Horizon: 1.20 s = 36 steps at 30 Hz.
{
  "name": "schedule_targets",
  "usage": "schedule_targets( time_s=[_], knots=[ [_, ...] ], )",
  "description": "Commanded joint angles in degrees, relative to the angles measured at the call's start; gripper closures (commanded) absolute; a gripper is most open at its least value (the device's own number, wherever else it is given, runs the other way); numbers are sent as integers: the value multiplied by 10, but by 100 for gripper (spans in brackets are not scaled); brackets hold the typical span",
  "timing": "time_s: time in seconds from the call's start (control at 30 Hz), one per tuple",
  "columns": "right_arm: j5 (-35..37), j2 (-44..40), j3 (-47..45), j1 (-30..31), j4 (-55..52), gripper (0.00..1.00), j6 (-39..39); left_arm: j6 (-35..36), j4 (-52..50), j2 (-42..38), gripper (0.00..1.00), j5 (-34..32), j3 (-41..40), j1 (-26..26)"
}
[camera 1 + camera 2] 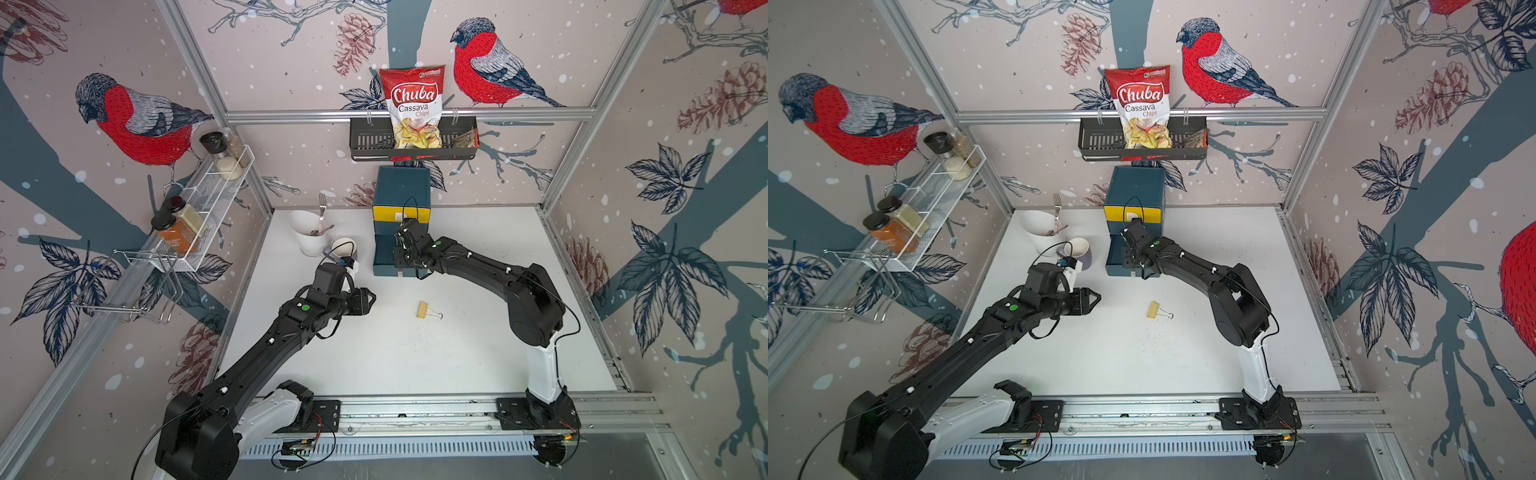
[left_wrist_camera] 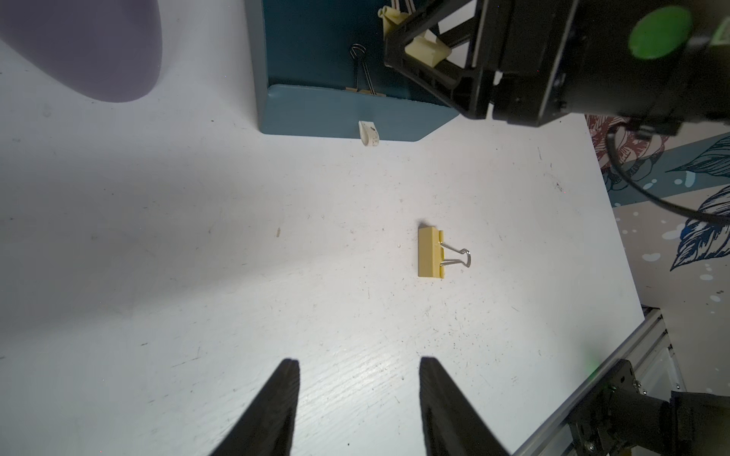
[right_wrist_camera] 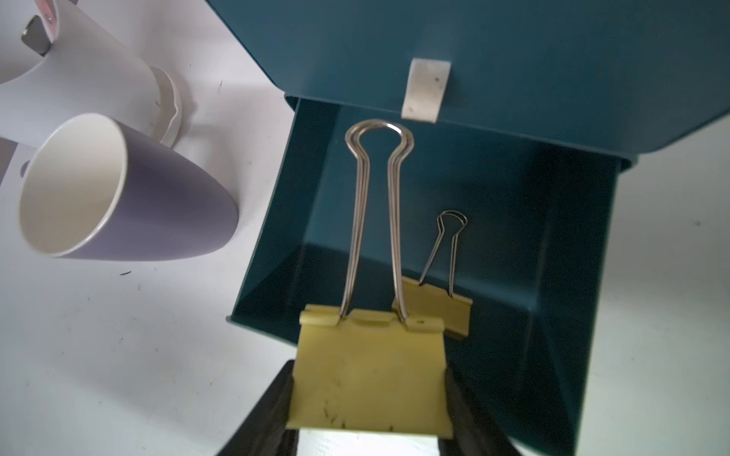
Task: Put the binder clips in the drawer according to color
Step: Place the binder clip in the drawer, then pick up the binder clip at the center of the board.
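1. Grip: the right end effector (image 3: pixel 370 398) is clamped across the short ends of a pastel yellow metal fold-back binder clip (image 3: pixel 371 355), whose silver wire handles point away from the wrist.
2. The held clip hangs at the front lip of the pulled-out lowest tray (image 3: pixel 282 225) of the small dark teal three-drawer chest (image 1: pixel 402 187). The chest stands at the middle of the back edge of the white counter (image 1: pixel 415 365).
3. A second yellow clip (image 3: pixel 438 312) lies inside that tray against its front wall. A third yellow clip (image 2: pixel 429 252) lies flat near the middle of the counter, well apart from the chest.
4. The left end effector (image 2: pixel 359 361) hovers above the counter's left half, its jaws partly open with nothing between them, and it faces the third clip.
5. These clips look light, stiff and smooth, so probably a little slippery. The wire handles pivot, which makes the body the surer hold, and a short drop into the tray should do no harm.
6. A purple ceramic mug (image 3: pixel 158 209) sits just beside the tray's left wall, with a white utensil pot (image 1: pixel 307 237) holding a fork behind it. The shut drawers overhang the tray's rear, so the front part looks the easiest place to release.
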Motion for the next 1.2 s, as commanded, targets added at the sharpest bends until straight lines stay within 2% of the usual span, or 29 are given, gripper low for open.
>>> schedule_targets(
  time_s=[0.0, 0.13, 0.3, 0.43, 0.6, 0.73, 0.83, 0.93, 1.03, 1.17],
  knots=[
    [10, 31, 30, -3, -25, 60, 17, 9, 13, 0, 47, 5, 0, -1],
    [25, 45, 30, -3, -17, 55, 26, 8, 13, 0, 47, 5, 0, -2],
    [37, 40, 31, 1, -8, 32, 15, 8, 13, 0, 46, 5, 0, -2],
    [52, 9, 21, 7, -6, 20, -14, 8, 13, 0, 45, 6, 0, -3],
    [49, -80, -59, 16, 22, 18, -70, 8, 12, -3, 44, 5, 1, -2],
    [-23, -183, -181, 18, 45, 18, -187, 8, 12, -5, 44, 9, 1, -3],
    [-19, -225, -242, 26, 12, 17, -262, 8, 14, -4, 44, 9, 1, -3],
    [-4, -240, -285, 27, -3, 17, -313, 9, 14, -3, 44, 10, 3, -3],
    [-26, -245, -323, 28, -7, 13, -387, 10, 13, -4, 44, 9, 2, -3],
    [-46, -242, -331, 18, -25, 10, -441, 8, 13, -12, 44, 6, 1, -3]
  ],
)
